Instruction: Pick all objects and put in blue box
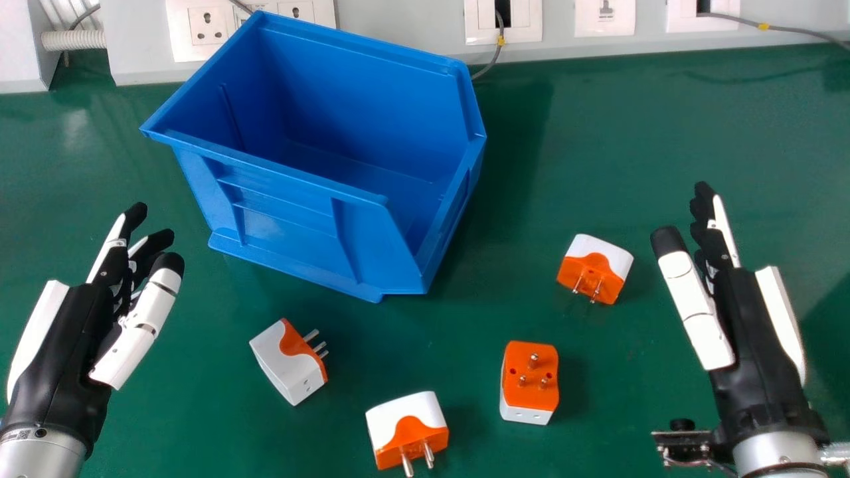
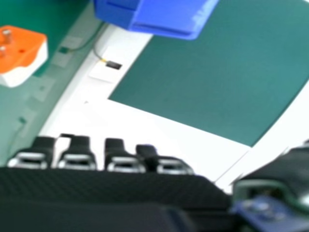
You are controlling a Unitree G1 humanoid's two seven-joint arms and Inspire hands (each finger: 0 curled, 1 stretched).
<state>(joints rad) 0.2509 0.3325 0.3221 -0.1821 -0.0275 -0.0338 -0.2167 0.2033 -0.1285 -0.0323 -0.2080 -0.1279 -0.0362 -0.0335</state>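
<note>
The farthest plug adapter (image 1: 595, 268) lies left of the right hand (image 1: 750, 338), the nearer one, its fingers straight and empty.

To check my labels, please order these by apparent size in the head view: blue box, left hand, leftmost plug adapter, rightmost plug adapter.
1. Blue box
2. Left hand
3. Leftmost plug adapter and rightmost plug adapter: too alike to rank

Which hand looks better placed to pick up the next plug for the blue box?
The right hand, probably: the farthest plug lies close by its thumb, while a wider gap separates the left hand from the plug nearest it. Both look open.
</note>
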